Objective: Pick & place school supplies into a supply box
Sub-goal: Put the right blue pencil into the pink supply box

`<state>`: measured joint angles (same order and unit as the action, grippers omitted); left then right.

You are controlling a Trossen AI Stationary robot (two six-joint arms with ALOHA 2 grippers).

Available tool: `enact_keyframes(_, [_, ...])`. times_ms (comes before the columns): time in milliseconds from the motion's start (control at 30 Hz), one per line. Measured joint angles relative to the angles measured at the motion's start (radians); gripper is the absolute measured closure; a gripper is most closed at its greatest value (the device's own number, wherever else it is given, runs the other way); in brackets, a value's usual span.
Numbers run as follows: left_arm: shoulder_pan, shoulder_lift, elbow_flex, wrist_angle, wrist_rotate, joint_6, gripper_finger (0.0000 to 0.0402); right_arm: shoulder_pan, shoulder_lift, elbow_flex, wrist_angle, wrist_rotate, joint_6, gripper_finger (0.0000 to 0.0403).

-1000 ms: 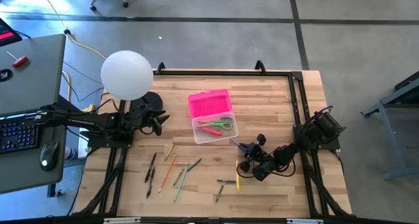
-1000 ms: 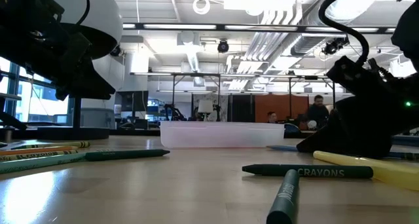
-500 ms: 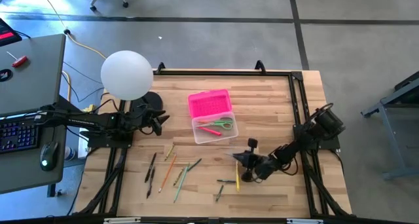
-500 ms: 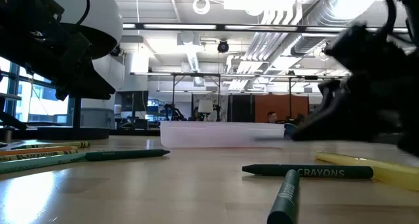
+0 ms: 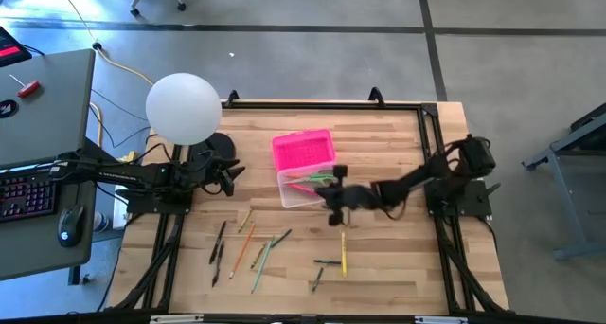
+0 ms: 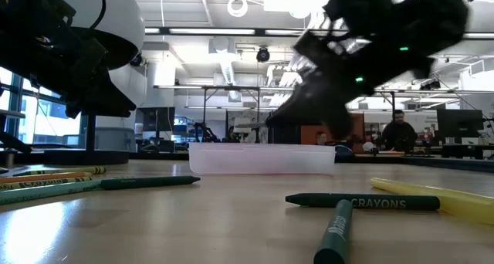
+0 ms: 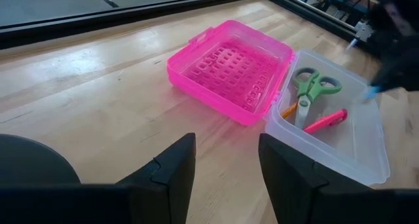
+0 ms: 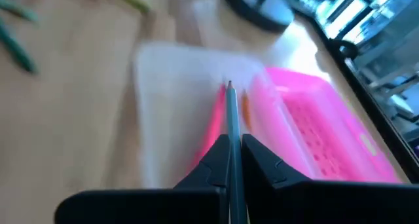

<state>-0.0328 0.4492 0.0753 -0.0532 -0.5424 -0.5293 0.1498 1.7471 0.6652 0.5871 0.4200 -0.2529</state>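
right gripper: you have the right gripper (image 5: 337, 199) stretched toward the frame centre of the high view, at the box's lower right edge; its fingers are clamped on a thin pencil (image 8: 232, 129) that runs straight out between the fingertips in the right wrist view.
pencil: its tip points over the clear tray, beside the pink item lying inside; the wrist picture is smeared, so you can't tell whether the tip touches anything.
box: the box (image 5: 312, 196) lies open just above centre in the high view, its clear tray toward the lower right and the pink lid (image 5: 303, 151) folded flat toward the upper left.
in the box: in the left wrist view you can see green scissors (image 7: 312, 88), a pink pen (image 7: 325, 121) and a bit of an orange one beside them.
left gripper: your left gripper (image 5: 228, 177) waits at centre left of the high view, well apart from the box, fingers spread apart and empty; its own camera looks across the bare wood at the lid.
loose supplies: a scatter of pencils (image 5: 248, 245) sits in the lower left part of the table (image 5: 398, 135); a yellow one (image 5: 343, 257) and two dark ones lie lower centre, below the right gripper.
low view: green crayons (image 6: 363, 202) lie in the foreground, with the tray wall behind them.
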Motion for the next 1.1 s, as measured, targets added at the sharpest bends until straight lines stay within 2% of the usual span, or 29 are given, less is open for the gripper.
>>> enact_keyframes(133, [0.000, 0.000, 0.000, 0.002, 0.000, 0.000, 0.0204, -0.089, 0.020, 0.082, -0.153, -0.127, -0.041, 0.0397])
enact_keyframes(233, [0.000, 0.000, 0.000, 0.002, 0.000, 0.000, 0.0204, -0.122, 0.041, 0.117, -0.178, -0.239, -0.044, 0.0398])
enact_keyframes(333, [0.000, 0.000, 0.000, 0.001, 0.000, 0.002, 0.0204, -0.131, 0.066, 0.135, -0.181, -0.283, -0.044, 0.0398])
enact_keyframes(467, [0.000, 0.000, 0.000, 0.000, -0.014, 0.005, 0.0204, -0.130, 0.095, 0.140, -0.148, -0.269, -0.025, 0.0387])
enact_keyframes(600, [0.000, 0.000, 0.000, 0.000, -0.017, 0.002, 0.0204, -0.130, 0.121, 0.138, -0.097, -0.227, 0.021, 0.0356])
enact_keyframes(767, [0.000, 0.000, 0.000, 0.000, 0.019, 0.000, 0.0204, -0.137, 0.121, 0.138, -0.052, -0.215, 0.020, 0.0321])
enact_keyframes(933, [0.000, 0.000, 0.000, -0.001, 0.063, -0.001, 0.0204, -0.137, 0.115, 0.139, 0.040, -0.213, -0.003, 0.0308])
enact_keyframes(1000, [0.000, 0.000, 0.000, 0.000, 0.063, -0.002, 0.0204, -0.131, 0.103, 0.139, 0.036, -0.209, -0.025, 0.0307])
enact_keyframes(1100, [0.000, 0.000, 0.000, -0.001, 0.062, -0.002, 0.0204, -0.118, 0.069, 0.139, -0.061, -0.210, -0.032, 0.0309])
